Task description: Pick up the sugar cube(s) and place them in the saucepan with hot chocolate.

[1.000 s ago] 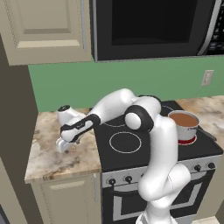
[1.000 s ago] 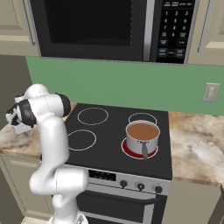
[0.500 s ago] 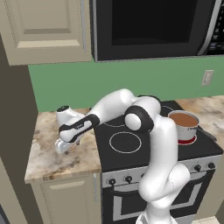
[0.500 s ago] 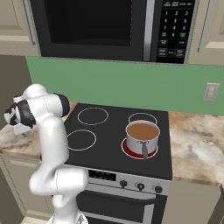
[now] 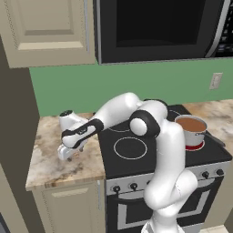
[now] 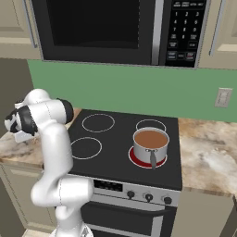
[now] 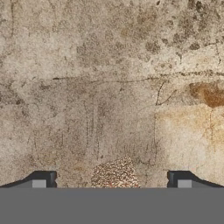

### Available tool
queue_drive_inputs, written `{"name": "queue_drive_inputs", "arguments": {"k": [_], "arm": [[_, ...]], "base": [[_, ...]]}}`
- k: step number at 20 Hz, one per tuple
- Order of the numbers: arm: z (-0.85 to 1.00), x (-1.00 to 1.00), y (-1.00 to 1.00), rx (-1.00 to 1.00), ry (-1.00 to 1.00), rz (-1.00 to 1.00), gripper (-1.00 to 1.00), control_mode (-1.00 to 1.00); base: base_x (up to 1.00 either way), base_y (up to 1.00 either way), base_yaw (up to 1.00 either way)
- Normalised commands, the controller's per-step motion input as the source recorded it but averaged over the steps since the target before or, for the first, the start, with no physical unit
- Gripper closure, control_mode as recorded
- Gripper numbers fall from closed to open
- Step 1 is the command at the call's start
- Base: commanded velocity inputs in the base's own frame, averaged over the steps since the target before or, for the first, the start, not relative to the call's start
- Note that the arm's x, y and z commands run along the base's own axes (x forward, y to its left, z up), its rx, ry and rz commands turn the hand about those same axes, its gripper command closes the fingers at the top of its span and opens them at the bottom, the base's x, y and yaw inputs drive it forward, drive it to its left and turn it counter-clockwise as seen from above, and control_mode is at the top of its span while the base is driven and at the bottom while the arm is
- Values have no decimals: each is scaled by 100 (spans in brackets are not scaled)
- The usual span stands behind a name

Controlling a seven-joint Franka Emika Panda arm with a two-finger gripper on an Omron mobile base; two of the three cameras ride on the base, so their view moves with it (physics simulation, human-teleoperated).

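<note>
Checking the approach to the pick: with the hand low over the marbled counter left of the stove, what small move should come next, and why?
Probably a short descent, then closing. In the hand view a small speckled tan sugar cube lies centred between the two dark fingertips of the white arm's gripper, whose jaws stand wide open just above the beige marbled stone counter. It is not yet gripped, and the small pale-grey saucepan of brown hot chocolate waits on the stove.

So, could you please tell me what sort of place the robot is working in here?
A home-style kitchen, rendered rather than real: a black stove with ring burners, a microwave mounted above it, and marbled stone counters over cream cabinets. A saucepan of brown liquid sits on one burner.
</note>
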Motion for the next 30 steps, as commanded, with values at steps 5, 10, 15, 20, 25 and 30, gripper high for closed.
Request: {"name": "queue_drive_inputs", "arguments": {"k": [5, 10, 15, 20, 25, 30], "arm": [[0, 0, 0, 0, 0, 0, 100, -100], [0, 0, 0, 0, 0, 0, 100, -100], [0, 0, 0, 0, 0, 0, 100, -100], [15, -7, -15, 0, -2, -8, 100, -100], [37, -24, -53, 0, -8, -31, 100, -100], [50, -38, -51, 0, -14, -27, 100, -100]], "base": [[0, 0, 0], [0, 0, 0], [0, 0, 0], [0, 0, 0], [0, 0, 0], [0, 0, 0]]}}
